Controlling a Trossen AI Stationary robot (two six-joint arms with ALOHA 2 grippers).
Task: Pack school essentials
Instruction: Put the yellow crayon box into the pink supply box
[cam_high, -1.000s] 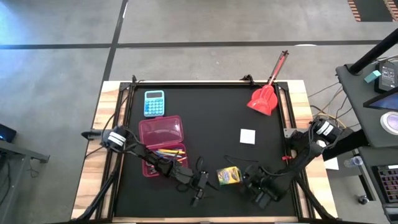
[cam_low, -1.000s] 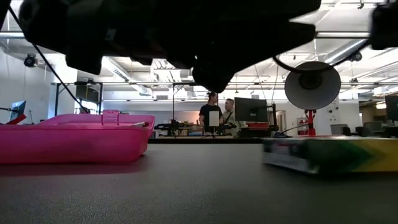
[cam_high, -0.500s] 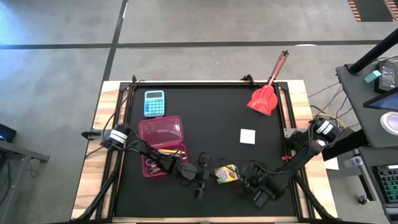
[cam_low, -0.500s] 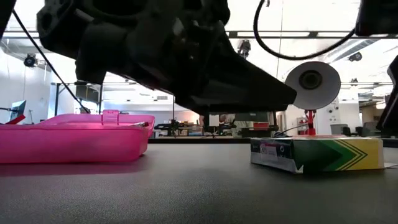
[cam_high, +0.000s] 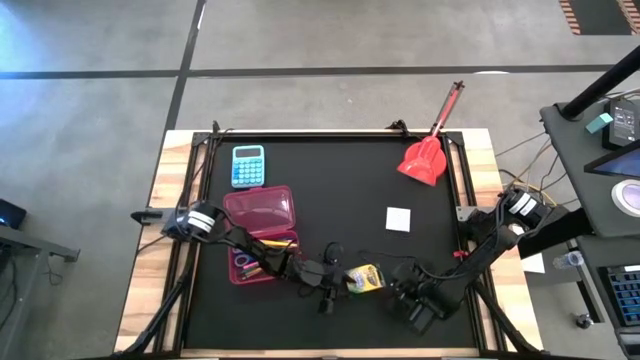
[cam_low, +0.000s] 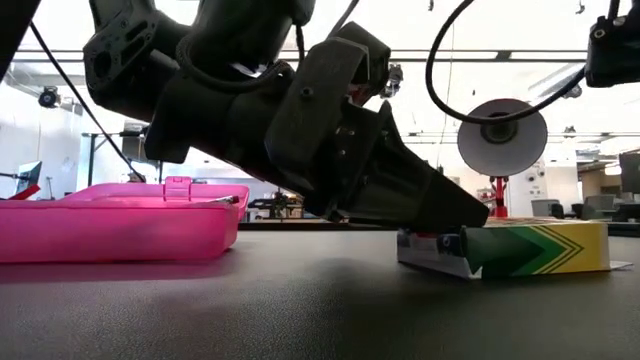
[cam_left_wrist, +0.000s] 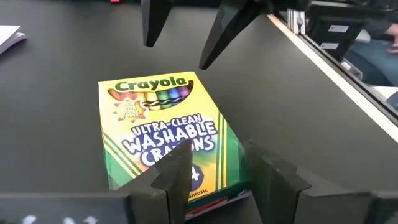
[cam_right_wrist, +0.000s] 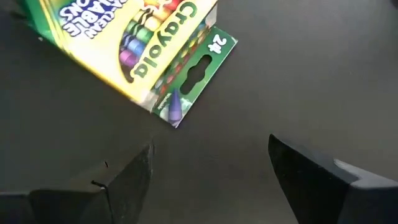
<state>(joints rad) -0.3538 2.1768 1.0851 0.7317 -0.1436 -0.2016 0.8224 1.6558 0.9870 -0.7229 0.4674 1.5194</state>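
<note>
One crayon box (cam_left_wrist: 165, 140) lies flat, its near end just reaching between the spread fingers of the left gripper (cam_left_wrist: 217, 180); right gripper (cam_right_wrist: 208, 165) gapes wide beside it.

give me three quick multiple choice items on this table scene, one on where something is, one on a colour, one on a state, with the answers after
1. Where is the crayon box?
A. inside the pink case
B. flat on the black mat between the two grippers
C. on the calculator

2. What colour is the calculator?
A. light blue
B. orange
C. white

3. How is the pink case?
A. shut and latched
B. upside down
C. open, with pens inside

Answers:
1. B: in the high view the box lies on the mat, with the left gripper at one end and the right gripper beyond the other.
2. A: its body shows light blue near the mat's far left corner.
3. C: its lid is folded back, and thin coloured pens lie in the tray.
</note>
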